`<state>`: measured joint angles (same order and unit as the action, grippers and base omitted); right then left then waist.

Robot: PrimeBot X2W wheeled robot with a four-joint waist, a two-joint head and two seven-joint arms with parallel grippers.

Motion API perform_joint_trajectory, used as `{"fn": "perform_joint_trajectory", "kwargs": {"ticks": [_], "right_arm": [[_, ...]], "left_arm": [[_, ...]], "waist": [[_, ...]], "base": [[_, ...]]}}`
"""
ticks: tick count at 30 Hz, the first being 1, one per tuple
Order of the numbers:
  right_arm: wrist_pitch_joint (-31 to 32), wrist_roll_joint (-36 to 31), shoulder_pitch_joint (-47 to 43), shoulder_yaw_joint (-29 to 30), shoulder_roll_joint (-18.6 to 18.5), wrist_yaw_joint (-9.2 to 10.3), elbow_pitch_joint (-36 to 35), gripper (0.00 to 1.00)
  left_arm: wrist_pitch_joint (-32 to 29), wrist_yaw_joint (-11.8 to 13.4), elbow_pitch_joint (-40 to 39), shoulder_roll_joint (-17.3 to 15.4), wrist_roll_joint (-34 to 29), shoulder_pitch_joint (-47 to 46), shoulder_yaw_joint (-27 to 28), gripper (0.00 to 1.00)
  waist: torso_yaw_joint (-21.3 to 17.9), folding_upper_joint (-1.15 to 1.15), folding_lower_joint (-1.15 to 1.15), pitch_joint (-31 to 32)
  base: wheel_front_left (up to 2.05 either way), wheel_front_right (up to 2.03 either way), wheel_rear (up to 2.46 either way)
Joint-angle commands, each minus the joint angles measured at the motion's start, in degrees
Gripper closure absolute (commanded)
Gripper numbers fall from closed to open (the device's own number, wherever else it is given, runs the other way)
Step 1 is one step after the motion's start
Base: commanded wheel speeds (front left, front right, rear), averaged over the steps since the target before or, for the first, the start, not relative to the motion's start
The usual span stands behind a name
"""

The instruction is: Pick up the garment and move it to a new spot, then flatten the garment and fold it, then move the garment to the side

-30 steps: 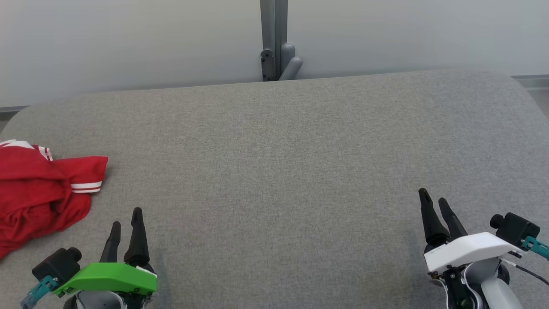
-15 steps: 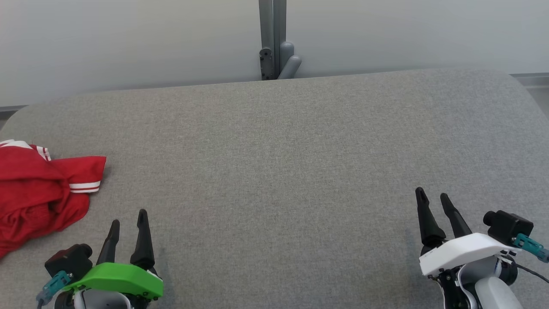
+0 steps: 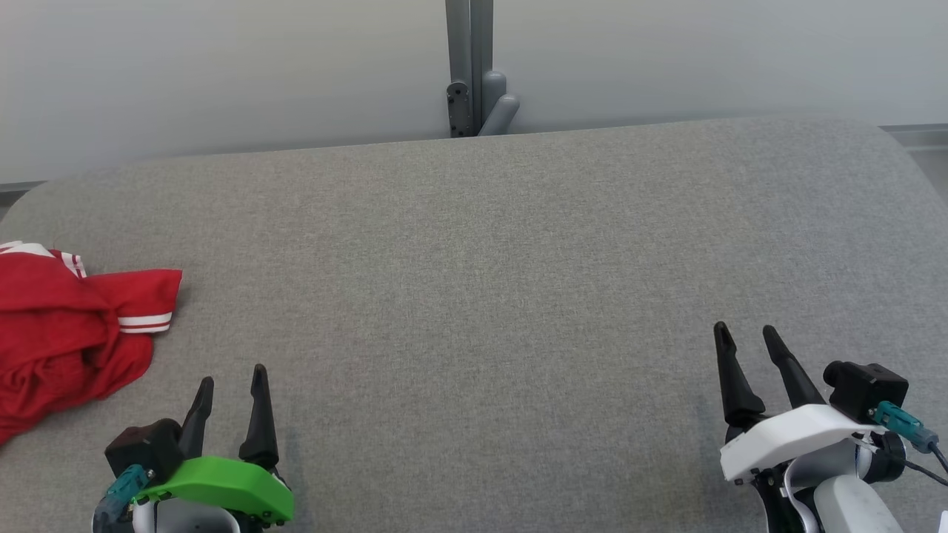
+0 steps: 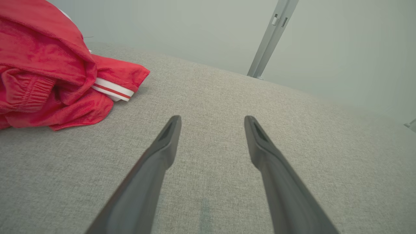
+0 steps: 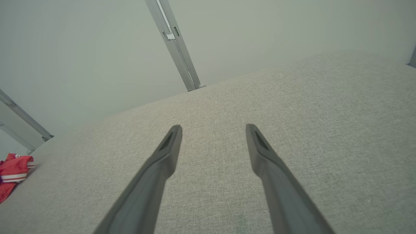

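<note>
The red garment (image 3: 67,340) lies crumpled at the left edge of the grey fabric surface (image 3: 474,259), and part of it runs past the head view's left border. Its striped hem (image 3: 144,323) (thin white bands on the red) points toward the middle of the surface.

The left gripper (image 3: 232,375) is at the near edge, close to the left corner. Its two dark fingers are spread apart with nothing between them. The garment is near it, to its left and a little farther in, and does not touch it.

The right gripper (image 3: 744,329) is by the near right corner, fingers likewise apart and empty, well apart from the garment.

At the middle of the far edge a grey metal post (image 3: 468,66) rises against the pale wall (image 3: 222,74).
</note>
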<state>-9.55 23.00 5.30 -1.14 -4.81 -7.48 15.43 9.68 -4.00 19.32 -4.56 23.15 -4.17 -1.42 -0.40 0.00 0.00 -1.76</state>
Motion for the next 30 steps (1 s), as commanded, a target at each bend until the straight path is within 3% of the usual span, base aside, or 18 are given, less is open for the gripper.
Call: {"fn": "perform_joint_trajectory", "kwargs": {"ticks": [1, 30], "right_arm": [[-0.56, -1.46, 0.73, -0.10, -0.31, -0.01, -0.46, 0.00], [-4.00, -16.31, -0.25, -1.54, -0.70, -0.02, 0.05, 0.00]], "left_arm": [[0.49, 0.38, -0.13, -0.68, -1.50, -0.07, 0.01, 0.00], [3.91, 1.47, 1.08, -1.10, -15.37, 1.09, -0.88, 0.00]], "waist": [[-0.01, 0.00, 0.00, -0.01], [-0.30, 0.00, 0.00, -0.03]], "base": [[0.00, 0.00, 0.00], [0.00, 0.00, 0.00]]}}
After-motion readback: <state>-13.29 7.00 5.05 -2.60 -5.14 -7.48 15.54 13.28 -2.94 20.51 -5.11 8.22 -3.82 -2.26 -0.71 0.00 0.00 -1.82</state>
